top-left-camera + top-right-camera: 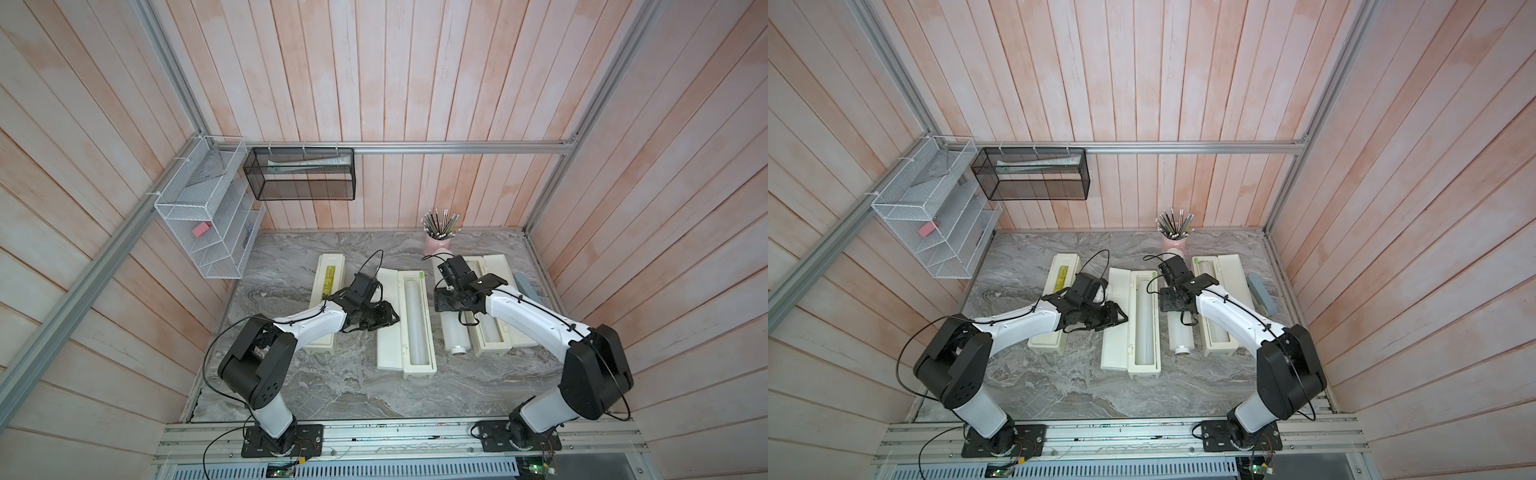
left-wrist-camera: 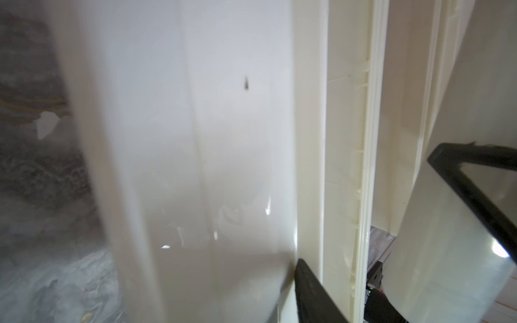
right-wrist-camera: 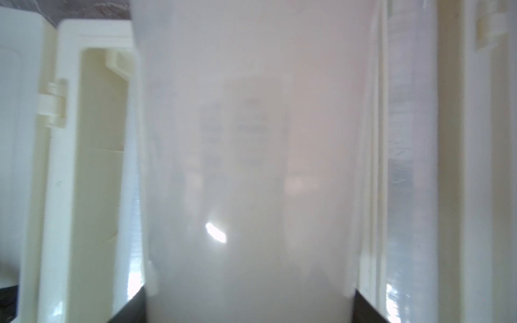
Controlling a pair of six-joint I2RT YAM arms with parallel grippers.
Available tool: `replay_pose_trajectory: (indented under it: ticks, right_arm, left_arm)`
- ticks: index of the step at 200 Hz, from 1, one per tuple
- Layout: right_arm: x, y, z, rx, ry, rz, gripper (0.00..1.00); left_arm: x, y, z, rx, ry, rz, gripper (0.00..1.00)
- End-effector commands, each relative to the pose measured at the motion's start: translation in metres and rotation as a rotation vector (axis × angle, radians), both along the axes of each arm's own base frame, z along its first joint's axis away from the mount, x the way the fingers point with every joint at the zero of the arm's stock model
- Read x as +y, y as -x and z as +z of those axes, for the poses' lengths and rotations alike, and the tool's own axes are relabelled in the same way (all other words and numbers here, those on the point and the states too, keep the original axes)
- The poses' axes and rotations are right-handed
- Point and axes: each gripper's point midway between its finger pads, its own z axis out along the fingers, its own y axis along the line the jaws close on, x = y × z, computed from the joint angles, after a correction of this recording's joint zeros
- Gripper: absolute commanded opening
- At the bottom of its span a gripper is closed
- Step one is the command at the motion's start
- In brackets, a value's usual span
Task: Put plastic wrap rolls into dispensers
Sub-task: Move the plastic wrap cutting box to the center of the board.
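In both top views a thick plastic wrap roll point(image 1: 455, 336) point(image 1: 1179, 336) is held up above the table between the middle and right dispensers. My right gripper point(image 1: 442, 301) point(image 3: 249, 304) is shut on it, a finger on each side. The middle dispenser point(image 1: 405, 370) is open with a thin roll point(image 1: 415, 320) inside. My left gripper point(image 1: 388, 318) is at its flipped-back lid point(image 2: 195, 139). One finger point(image 2: 310, 293) touches the lid's edge and the other is hidden. The right dispenser point(image 1: 494, 349) is open and holds a roll point(image 1: 490, 332). The left dispenser point(image 1: 326, 282) is closed.
A pink pencil cup point(image 1: 436, 241) stands behind the right arm's wrist. A grey-blue object point(image 1: 525, 286) lies by the right wall. A white wire rack point(image 1: 208, 216) and a black mesh basket point(image 1: 299, 174) hang on the walls.
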Motion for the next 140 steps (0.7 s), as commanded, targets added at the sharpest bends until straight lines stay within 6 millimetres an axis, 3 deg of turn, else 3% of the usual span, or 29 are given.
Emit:
replay_pose_trajectory:
  ticks: [1,47,97,140]
  right_arm:
    - [-0.005,-0.012,0.044,-0.124,-0.022,-0.024,0.19]
    - [-0.012,-0.006,0.073,-0.175,-0.068,-0.034,0.19]
    - [-0.018,0.001,0.082,-0.185,-0.080,-0.040,0.19]
    - [-0.020,0.005,0.088,-0.186,-0.101,-0.046,0.19]
  left_arm:
    - [-0.023,-0.004,0.006,0.012,0.062,-0.005,0.46]
    - [-0.058,-0.002,0.016,0.030,0.149,0.014,0.45]
    - [-0.091,-0.004,0.029,0.020,0.224,0.059,0.44]
    - [-0.114,-0.003,0.023,0.035,0.220,0.022,0.48]
